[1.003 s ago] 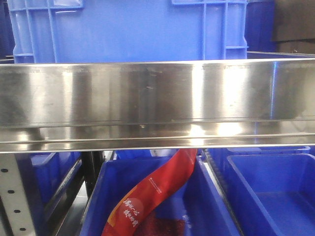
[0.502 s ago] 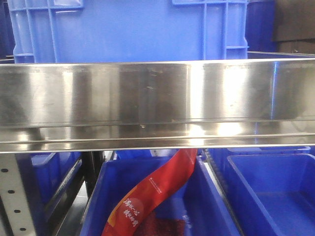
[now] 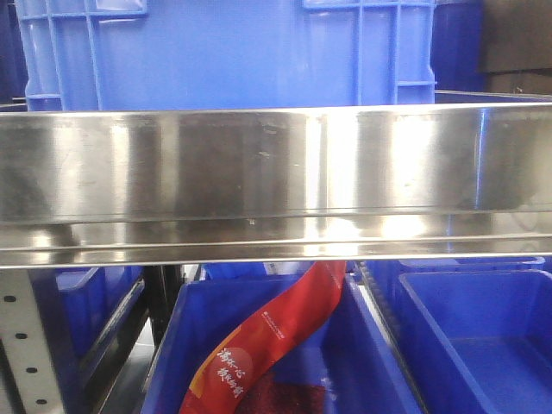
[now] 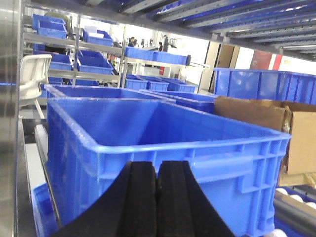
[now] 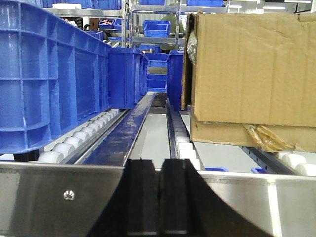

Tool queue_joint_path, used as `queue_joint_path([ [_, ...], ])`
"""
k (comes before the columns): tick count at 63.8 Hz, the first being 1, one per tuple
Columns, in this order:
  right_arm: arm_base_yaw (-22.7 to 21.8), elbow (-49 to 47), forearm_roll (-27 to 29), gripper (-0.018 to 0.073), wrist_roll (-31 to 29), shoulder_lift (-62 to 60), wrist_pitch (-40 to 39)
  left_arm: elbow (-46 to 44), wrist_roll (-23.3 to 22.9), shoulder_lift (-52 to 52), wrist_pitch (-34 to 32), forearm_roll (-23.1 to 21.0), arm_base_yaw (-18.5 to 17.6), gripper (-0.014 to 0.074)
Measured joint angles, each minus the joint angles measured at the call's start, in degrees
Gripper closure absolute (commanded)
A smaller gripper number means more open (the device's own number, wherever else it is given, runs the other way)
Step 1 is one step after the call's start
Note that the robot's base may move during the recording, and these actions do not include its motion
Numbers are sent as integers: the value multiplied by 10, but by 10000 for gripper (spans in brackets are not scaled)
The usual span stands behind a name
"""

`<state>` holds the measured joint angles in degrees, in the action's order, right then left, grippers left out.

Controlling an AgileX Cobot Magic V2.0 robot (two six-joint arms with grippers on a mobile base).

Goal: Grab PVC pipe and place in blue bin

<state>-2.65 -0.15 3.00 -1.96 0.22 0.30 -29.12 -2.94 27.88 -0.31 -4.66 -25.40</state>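
Steel rail (image 3: 276, 181) spans the front view, a large blue crate (image 3: 228, 52) at 12 o'clock above it and a lower blue bin (image 3: 276, 345) at 6 o'clock holding a red packet (image 3: 267, 341). Left pincer (image 4: 157, 173) has its black pads pressed together on nothing, facing an open blue bin (image 4: 163, 143). Right pincer (image 5: 160, 182) is likewise closed and empty, with a cardboard box (image 5: 252, 69) at 2 o'clock. No view shows the PVC pipe.

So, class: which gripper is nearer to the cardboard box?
Right, most likely. The right gripper, shut, faces the cardboard box just ahead to its right; from the left gripper, the box sits beyond a blue bin.
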Motion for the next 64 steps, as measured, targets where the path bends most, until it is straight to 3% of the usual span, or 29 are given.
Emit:
queue_joint_path([
  [9, 0, 0, 0, 727, 0, 0, 0, 35, 0, -24, -2, 0, 18, 707],
  [30, 0, 0, 0, 727, 0, 0, 0, 209, 0, -173, 3, 60, 172, 707],
  [37, 0, 0, 0, 727, 0, 0, 0, 251, 0, -232, 3, 65, 206, 707],
  [53, 0, 0, 0, 727, 0, 0, 1, 291, 0, -275, 19, 69, 248, 707],
  [64, 0, 0, 0, 727, 0, 0, 1, 292, 0, -275, 22, 69, 254, 707],
])
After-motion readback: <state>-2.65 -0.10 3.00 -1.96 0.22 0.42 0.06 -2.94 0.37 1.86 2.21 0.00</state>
